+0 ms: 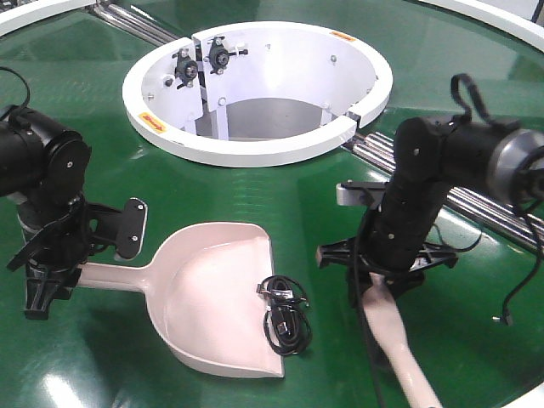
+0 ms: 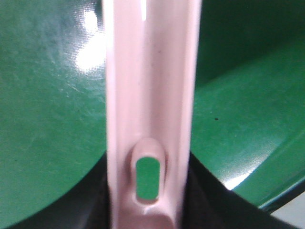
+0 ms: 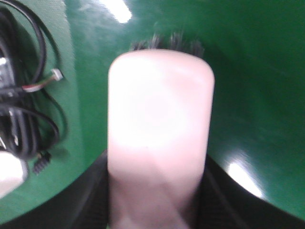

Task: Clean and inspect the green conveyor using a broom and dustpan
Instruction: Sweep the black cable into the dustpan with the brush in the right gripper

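The left claw (image 1: 58,270) pinches the handle of the wide cream-pink plastic dustpan (image 1: 212,297), which lies flat on the glossy green conveyor surface (image 1: 323,204) at 6 o'clock of the white ring hub (image 1: 255,149). A black coiled cable (image 1: 285,319) rests at the pan's right edge, mostly outside it. At the pan's 3 o'clock, the right claw (image 1: 384,280) clamps the narrow cream-pink plastic broom (image 1: 401,344).

Dustpan (image 1: 208,297) lies on the conveyor (image 1: 297,195), centre front, its handle running left into the left claw (image 1: 47,293). A coiled cable (image 1: 285,321) lies at the pan's right edge, mostly outside it. Broom (image 1: 393,327) is right of the pan, gripped by the right claw (image 1: 378,276). Ring hub (image 1: 255,151) sits behind both.
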Controlling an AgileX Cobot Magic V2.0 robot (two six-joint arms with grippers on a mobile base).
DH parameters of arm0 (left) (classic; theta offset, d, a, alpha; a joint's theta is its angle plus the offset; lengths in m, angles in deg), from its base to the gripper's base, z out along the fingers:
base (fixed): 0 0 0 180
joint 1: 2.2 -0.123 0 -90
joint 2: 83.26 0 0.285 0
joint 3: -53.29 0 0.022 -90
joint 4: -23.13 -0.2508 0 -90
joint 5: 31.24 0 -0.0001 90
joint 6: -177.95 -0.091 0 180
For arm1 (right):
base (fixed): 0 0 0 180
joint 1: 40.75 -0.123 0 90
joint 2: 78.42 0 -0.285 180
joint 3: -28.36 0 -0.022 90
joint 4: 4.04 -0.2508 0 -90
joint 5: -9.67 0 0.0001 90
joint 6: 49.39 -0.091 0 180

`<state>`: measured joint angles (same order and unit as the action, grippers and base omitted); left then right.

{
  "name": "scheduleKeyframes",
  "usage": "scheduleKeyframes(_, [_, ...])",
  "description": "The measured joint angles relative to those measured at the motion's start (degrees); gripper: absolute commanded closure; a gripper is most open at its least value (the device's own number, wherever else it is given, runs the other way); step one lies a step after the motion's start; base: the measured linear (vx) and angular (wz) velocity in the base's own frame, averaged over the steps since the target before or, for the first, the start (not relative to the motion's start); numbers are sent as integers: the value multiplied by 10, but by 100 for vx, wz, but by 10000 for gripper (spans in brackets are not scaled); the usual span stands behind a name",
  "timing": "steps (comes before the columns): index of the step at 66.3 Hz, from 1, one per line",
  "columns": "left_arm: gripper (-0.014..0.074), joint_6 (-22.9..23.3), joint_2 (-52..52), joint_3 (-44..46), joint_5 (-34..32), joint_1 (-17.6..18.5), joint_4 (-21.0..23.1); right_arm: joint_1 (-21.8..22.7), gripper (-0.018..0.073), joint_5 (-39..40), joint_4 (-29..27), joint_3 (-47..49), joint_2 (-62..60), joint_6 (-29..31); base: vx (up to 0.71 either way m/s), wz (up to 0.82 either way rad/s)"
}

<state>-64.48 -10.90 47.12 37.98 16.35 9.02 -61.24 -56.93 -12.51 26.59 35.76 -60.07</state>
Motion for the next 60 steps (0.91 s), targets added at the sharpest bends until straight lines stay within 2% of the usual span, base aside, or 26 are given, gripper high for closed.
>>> scheduleKeyframes(21, [619,0,0,0,0,0,0,-41,565,16,-32,46,66,0,0,0])
scheduleKeyframes(48, [619,0,0,0,0,0,0,-105,565,-61,-56,222,172,0,0,0])
scheduleKeyframes(60, [619,0,0,0,0,0,0,-136,565,-43,-85,291,205,-2,0,0])
